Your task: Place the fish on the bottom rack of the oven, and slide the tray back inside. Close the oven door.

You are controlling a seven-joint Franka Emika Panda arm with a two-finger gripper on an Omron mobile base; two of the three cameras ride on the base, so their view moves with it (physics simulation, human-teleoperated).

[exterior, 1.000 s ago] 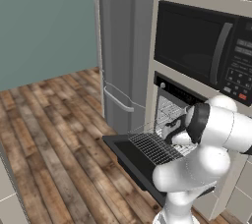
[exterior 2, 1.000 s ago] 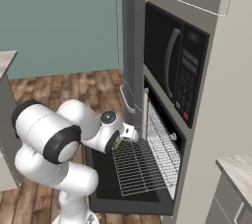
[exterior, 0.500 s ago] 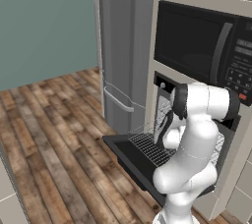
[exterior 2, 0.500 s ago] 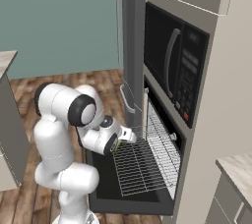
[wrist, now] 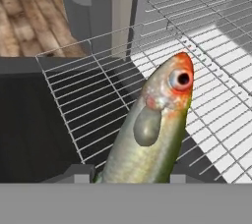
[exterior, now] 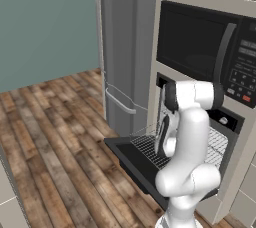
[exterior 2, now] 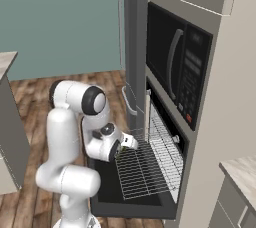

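The gripper (wrist: 130, 179) is clamped on the fish (wrist: 150, 127), held above the bottom rack (exterior 2: 142, 169) drawn out over the open oven door (exterior: 132, 159); wood floor (exterior: 55, 122) beyond. The hand view alone shows the fish's eye.

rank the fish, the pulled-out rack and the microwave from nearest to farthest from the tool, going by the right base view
1. fish: held in the tool itself.
2. bottom rack: just below and right of the tool, slid out over the open oven door.
3. microwave: farthest, up above the oven.
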